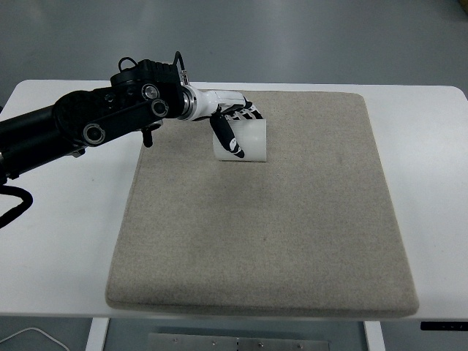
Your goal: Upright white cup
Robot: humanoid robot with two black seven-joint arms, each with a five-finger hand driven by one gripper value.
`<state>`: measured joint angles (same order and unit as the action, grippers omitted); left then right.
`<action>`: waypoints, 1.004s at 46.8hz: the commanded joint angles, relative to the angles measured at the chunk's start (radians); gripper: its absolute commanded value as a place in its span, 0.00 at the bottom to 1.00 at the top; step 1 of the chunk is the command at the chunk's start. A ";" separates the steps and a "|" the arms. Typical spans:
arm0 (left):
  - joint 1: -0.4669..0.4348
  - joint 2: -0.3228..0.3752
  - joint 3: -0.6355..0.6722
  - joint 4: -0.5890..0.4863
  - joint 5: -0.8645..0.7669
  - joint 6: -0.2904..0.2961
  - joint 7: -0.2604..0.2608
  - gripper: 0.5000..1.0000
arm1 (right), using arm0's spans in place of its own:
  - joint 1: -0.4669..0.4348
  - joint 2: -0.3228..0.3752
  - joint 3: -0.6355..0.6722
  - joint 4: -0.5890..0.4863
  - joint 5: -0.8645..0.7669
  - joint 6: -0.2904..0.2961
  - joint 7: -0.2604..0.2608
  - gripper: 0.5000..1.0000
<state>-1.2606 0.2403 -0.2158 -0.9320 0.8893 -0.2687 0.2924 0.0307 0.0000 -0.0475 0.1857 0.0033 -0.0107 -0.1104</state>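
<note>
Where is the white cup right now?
In the head view, the white cup sits at the back middle part of the beige mat, gripped by the robot's left hand.
</note>
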 commanded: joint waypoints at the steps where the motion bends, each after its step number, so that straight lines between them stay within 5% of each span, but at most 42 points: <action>1: 0.001 0.004 -0.042 0.013 -0.010 -0.004 -0.002 0.00 | 0.000 0.000 0.000 0.000 0.000 0.000 0.000 0.86; 31: 0.009 0.036 -0.083 0.047 -0.107 -0.038 -0.024 0.00 | 0.000 0.000 0.000 0.001 0.000 0.000 0.000 0.86; 47: 0.053 0.056 -0.188 0.062 -0.174 -0.075 -0.090 0.00 | 0.000 0.000 0.000 0.000 0.000 0.000 0.000 0.86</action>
<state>-1.2142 0.2939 -0.3904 -0.8758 0.7190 -0.3366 0.2222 0.0306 0.0000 -0.0476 0.1860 0.0032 -0.0107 -0.1104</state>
